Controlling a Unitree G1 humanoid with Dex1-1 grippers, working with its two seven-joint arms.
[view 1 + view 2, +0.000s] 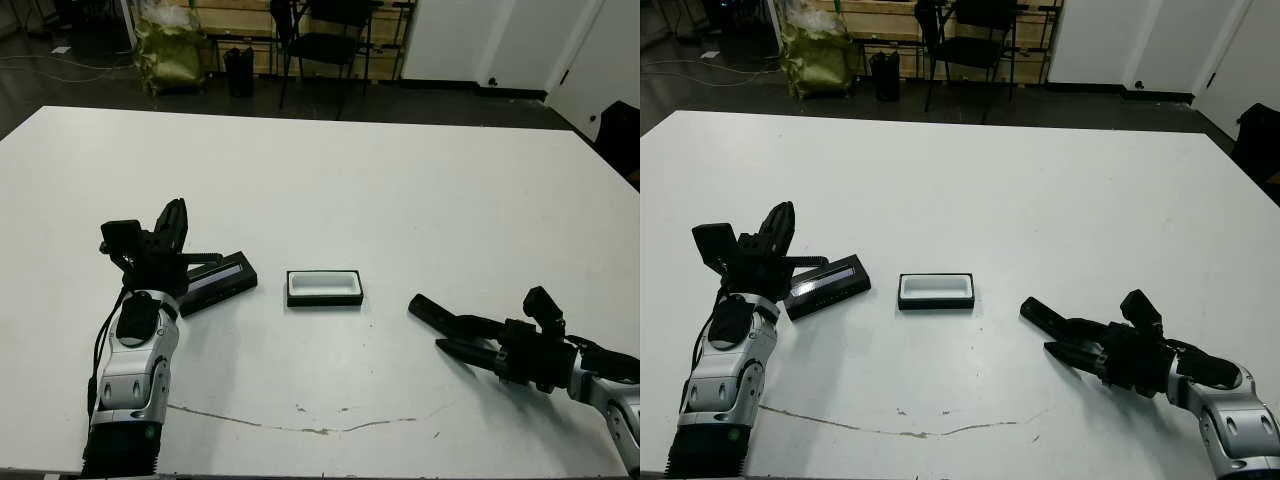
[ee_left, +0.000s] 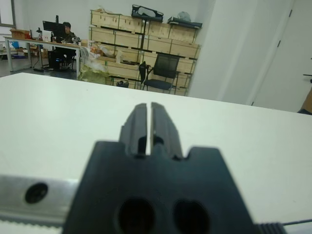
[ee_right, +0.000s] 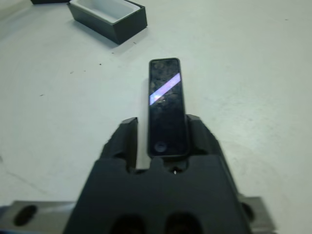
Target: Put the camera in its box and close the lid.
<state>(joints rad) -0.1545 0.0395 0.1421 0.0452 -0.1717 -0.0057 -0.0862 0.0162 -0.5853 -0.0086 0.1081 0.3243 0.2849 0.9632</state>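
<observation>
Silver-grey forearm shells with black cables lead to each black gripper [image 1: 172,225], whose body shows two round holes.

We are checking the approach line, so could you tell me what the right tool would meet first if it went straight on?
Probably the box. The right tool, open around the camera, points roughly toward it, with bare table between; the line may pass slightly beside it.

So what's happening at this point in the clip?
The right gripper has the camera between its open fingers, low over the table to the right of the open box. The box is empty. The lid lies left of it, by the left gripper, which is shut and holds nothing.
</observation>
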